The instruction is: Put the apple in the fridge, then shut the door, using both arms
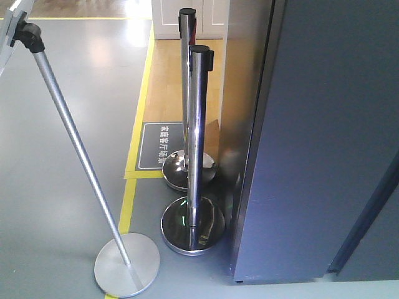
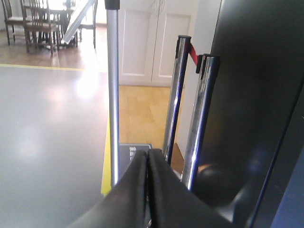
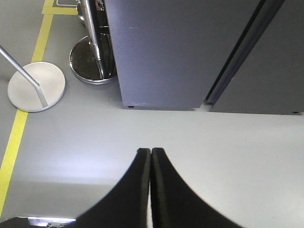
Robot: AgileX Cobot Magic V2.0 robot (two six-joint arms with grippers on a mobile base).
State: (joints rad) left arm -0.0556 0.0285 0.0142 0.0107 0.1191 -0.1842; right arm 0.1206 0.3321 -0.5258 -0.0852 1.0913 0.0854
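Both pairs of jaws pressed together and empty: the left gripper (image 2: 148,159) faces two chrome stanchions (image 2: 199,118), the right gripper (image 3: 150,156) hangs over grey floor (image 3: 228,142). The fridge (image 1: 324,137), tall axis vertical, stands shut behind; no apple visible.

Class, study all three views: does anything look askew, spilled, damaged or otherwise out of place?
No, the silver pole stand is upright. The two chrome barrier posts stand upright beside the dark grey fridge, whose doors look shut. No spills show. Left end effector and right end effector are shut, empty.
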